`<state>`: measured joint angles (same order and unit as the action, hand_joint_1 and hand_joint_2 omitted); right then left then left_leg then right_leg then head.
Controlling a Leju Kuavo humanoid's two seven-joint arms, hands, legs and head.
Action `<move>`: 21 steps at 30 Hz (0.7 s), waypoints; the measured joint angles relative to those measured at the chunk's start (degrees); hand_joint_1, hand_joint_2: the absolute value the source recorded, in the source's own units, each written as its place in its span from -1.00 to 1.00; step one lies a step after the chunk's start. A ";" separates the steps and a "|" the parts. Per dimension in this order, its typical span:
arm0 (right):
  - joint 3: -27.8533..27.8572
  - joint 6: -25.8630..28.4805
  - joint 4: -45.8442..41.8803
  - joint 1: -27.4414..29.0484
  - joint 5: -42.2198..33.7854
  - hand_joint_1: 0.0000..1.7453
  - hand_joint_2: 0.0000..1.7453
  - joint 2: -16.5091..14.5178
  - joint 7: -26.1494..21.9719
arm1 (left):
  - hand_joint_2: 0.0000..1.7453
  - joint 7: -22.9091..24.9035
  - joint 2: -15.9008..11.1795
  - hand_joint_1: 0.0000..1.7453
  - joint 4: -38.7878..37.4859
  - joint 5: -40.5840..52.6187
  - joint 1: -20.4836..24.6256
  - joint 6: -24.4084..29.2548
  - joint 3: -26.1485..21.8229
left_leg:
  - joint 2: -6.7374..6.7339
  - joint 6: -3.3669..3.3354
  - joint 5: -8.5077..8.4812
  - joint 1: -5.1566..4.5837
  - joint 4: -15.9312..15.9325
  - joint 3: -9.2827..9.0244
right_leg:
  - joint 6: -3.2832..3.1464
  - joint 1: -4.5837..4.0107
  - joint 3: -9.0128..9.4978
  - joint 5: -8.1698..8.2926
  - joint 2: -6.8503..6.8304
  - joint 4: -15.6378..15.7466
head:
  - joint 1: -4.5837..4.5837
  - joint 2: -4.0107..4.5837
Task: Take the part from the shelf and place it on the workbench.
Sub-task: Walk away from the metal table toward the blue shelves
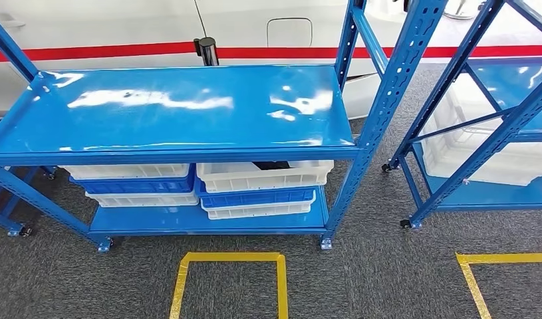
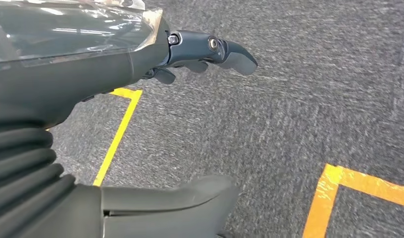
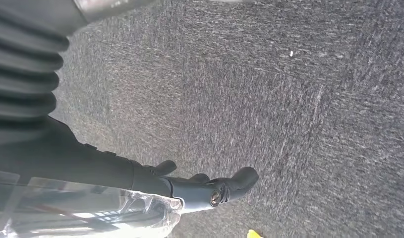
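Grey robot hands (image 2: 140,99) (image 3: 140,183), fingers apart, empty

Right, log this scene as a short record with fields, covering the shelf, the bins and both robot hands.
shelf: blue metal rack, top board bare and glossy
bins: white crates and blue crates stacked on the lower board
possible part: dark object in the upper right white crate, too hidden to identify
floor: grey carpet with yellow tape squares
left robot hand: over the carpet, holding nothing
right robot hand: over the carpet, holding nothing
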<state>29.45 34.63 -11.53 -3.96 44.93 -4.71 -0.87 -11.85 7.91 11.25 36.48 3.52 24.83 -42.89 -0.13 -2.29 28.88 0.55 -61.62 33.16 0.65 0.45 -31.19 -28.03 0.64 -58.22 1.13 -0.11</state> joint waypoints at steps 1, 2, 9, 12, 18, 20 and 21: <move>-0.01 0.01 0.01 -0.04 0.03 -1.00 1.00 -0.07 0.00 | 1.00 0.00 -0.03 -1.00 0.00 0.00 0.05 0.03 -0.01 | -0.05 -0.34 -0.48 -0.34 1.95 -0.93 | 0.09 -0.04 -0.04 -0.02 -0.02 -0.01 | 0.01 0.00; -0.01 0.02 0.01 -0.06 0.07 -1.00 1.00 -0.12 0.00 | 1.00 0.00 -0.05 -1.00 -0.01 0.00 0.06 0.05 -0.01 | -0.17 -0.47 -0.47 -0.63 2.70 -1.23 | 0.22 -0.04 -0.10 -0.02 -0.08 0.01 | 0.03 0.00; 0.00 0.10 0.02 -0.01 0.21 -1.00 1.00 0.20 0.00 | 1.00 0.00 0.45 -1.00 -0.02 -0.03 0.08 0.08 -0.17 | -0.65 -1.01 -1.79 -0.42 4.39 -1.54 | 0.68 0.20 -6.32 -5.79 -0.26 -12.30 | 0.18 0.00; 0.02 0.10 0.03 0.17 0.19 -1.00 1.00 0.46 0.00 | 1.00 0.00 0.75 -1.00 -0.02 -0.07 0.00 0.09 -0.38 | -0.68 -0.93 -1.76 -0.35 4.31 -1.51 | 1.96 0.56 -7.27 -5.67 -0.31 -14.60 | 0.19 0.00; 0.02 0.10 0.03 -0.03 0.19 -1.00 1.00 0.61 -0.04 | 1.00 -0.47 0.87 -1.00 -0.02 -0.22 0.04 -0.15 -0.61 | -0.63 0.68 -1.19 -0.66 3.70 -1.65 | 1.75 0.69 0.20 -0.27 -0.58 0.32 | 0.09 0.00; 0.02 0.10 0.03 0.02 0.16 -1.00 1.00 0.61 -0.14 | 1.00 -0.81 0.82 -1.00 -0.02 -0.40 0.05 -0.40 -0.65 | -0.52 1.21 -0.93 -0.36 3.37 -1.48 | 0.99 0.92 0.26 -0.05 -0.52 0.42 | 0.07 0.00; 0.02 0.10 0.03 0.02 0.16 -1.00 1.00 0.61 -0.18 | 1.00 -0.90 0.78 -1.00 -0.02 -0.46 0.06 -0.47 -0.67 | -0.44 1.50 -0.12 -0.20 2.31 -1.01 | 0.62 1.08 0.29 0.06 -0.50 0.50 | 0.03 0.00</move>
<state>29.46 34.73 -11.50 -3.94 45.09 -4.10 -1.05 -12.74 8.69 11.23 36.02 3.58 24.36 -43.57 -0.57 -0.79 28.76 0.36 -59.31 32.15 1.27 1.52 -30.90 -27.97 0.13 -57.72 1.16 -0.11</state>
